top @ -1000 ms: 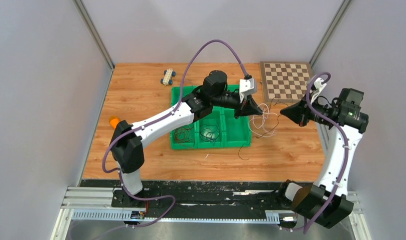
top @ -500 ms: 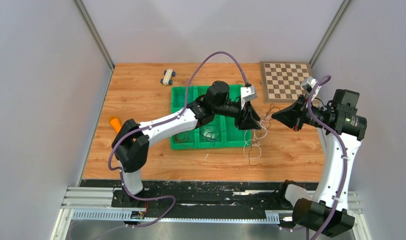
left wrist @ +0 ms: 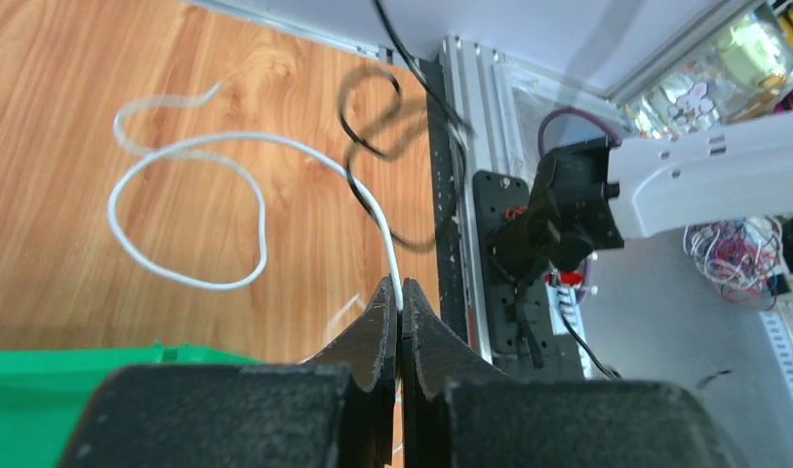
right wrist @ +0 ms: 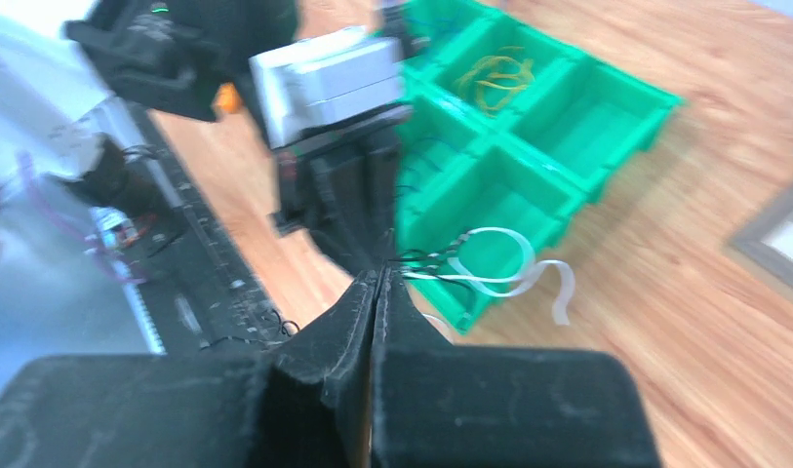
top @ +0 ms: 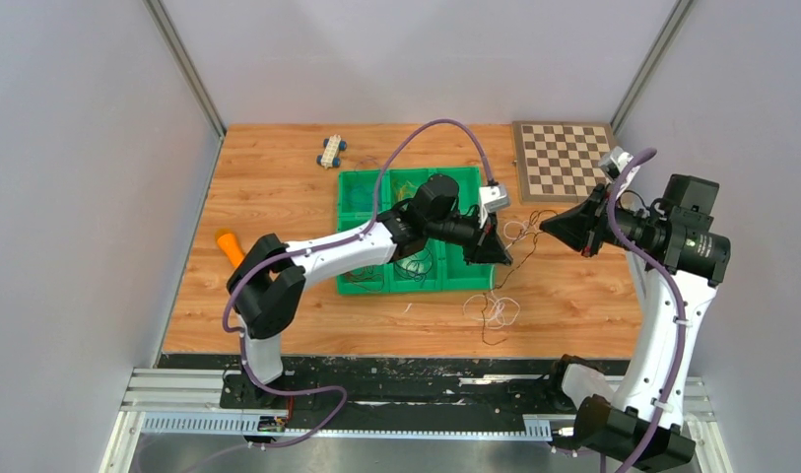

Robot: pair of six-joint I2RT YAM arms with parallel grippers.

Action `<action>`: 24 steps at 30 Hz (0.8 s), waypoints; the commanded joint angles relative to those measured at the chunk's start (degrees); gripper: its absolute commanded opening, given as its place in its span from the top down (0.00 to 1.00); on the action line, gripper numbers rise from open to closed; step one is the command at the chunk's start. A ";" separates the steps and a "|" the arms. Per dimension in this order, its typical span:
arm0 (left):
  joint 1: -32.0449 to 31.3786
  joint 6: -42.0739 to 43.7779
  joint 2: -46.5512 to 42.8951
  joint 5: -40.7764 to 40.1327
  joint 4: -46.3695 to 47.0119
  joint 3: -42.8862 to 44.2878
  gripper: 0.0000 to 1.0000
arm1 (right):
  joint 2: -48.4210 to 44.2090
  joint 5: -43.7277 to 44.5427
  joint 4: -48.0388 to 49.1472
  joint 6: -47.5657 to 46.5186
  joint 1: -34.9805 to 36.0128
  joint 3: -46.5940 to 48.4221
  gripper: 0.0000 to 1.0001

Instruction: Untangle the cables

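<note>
Beside the green tray (top: pixel 340 202), our left gripper (left wrist: pixel 400 297) pinches the white cable (left wrist: pixel 178 146). Our right gripper (right wrist: pixel 376 278) is closed, seemingly on dark cables (right wrist: pixel 418 258), to separate them.

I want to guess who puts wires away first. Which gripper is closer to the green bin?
Left. The left gripper sits at the right edge of the green bin. The right gripper is farther off to the right, near the chessboard.

Bright even light, right wrist view blurred
</note>
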 commanded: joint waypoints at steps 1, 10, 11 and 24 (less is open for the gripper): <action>-0.18 10.62 -6.19 2.85 -6.00 -3.19 1.00 | 2.60 7.34 9.01 1.57 -5.46 3.45 1.00; -0.18 32.71 -20.73 0.12 -20.51 -22.11 1.00 | 19.34 -0.84 15.24 8.60 -18.79 18.98 1.00; -0.19 34.99 -22.19 -1.44 -21.62 -23.26 1.00 | 20.09 -1.01 16.51 9.87 -19.16 19.29 1.00; -0.07 54.28 -27.92 -4.41 -33.37 -34.48 0.89 | 18.49 -3.86 30.41 21.66 -18.71 16.84 1.00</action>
